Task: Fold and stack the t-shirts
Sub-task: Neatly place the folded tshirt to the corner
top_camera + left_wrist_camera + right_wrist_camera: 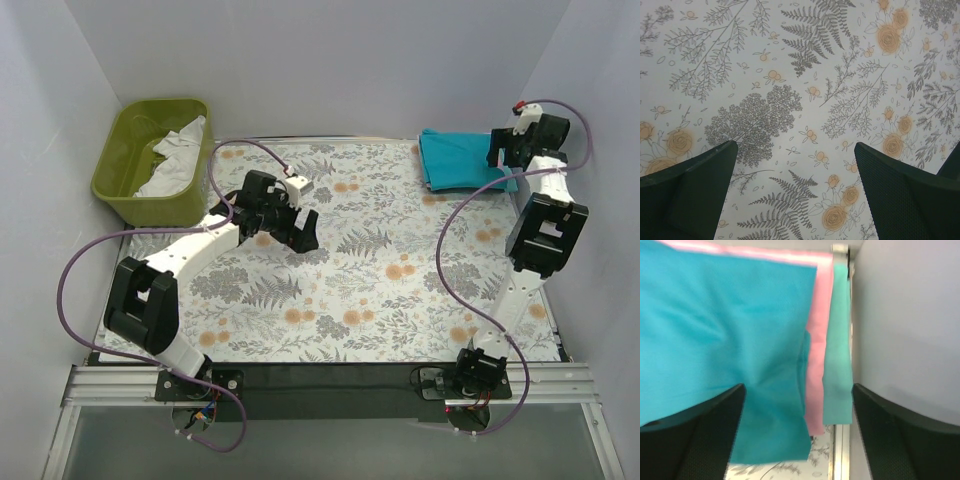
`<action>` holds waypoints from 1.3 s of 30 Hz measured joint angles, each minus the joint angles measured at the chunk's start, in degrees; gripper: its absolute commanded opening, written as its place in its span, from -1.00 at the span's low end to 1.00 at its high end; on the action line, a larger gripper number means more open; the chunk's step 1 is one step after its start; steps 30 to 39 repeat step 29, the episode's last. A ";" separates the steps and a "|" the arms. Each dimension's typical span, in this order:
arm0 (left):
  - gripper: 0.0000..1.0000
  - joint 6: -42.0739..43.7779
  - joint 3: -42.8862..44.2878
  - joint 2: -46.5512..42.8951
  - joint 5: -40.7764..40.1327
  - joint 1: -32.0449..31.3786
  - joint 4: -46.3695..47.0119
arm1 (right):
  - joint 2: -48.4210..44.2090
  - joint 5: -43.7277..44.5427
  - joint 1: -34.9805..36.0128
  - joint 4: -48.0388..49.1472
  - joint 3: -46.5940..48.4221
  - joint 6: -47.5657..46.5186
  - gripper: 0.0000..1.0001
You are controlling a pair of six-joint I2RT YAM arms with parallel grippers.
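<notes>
Right end effector (pixel 503 152) is held over the far right corner of the bench (pixel 330 380), released, with its fingers spread and nothing gripped between them. In its wrist view (pixel 799 386) a folded pile is seen directly below: the teal t-shirt (pixel 715 325) lies on top, the pink t-shirt (pixel 817 340) shows as a strip at its edge underneath, and a mint-green layer (pixel 837 340) juts out beyond that, close to the wall. Whether the fingers touch the teal cloth cannot be told.

The left end effector (pixel 305 232) is likewise spread and empty. It is poised above the floral cloth (pixel 370 280) near the middle of the bench, and only that pattern is seen between its fingers (pixel 695 190).

Stacking of the teal t-shirt (pixel 455 160) is judged to be done or nearly so. A pale crumpled cloth (pixel 178 160) is seen in the olive-green tub (pixel 120 170) at the far left, and it is taken to be the next garment.

For the next move, the right arm would need to be raised straight off the pile so that the top layer is not dragged. The left arm would need to be carried into the tub, closed on a fold of the pale cloth, and lifted clear of the rim.
</notes>
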 measured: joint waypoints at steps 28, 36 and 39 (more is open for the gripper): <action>0.96 -7.08 -10.67 -10.34 2.89 17.59 -9.25 | -55.49 -13.79 25.73 -27.71 -55.67 -6.73 0.97; 0.96 -6.75 -11.69 -10.71 2.38 17.59 -9.40 | -56.28 -13.40 25.99 -27.50 -56.22 -6.47 0.97; 0.96 -6.75 -11.69 -10.71 2.38 17.59 -9.40 | -56.28 -13.40 25.99 -27.50 -56.22 -6.47 0.97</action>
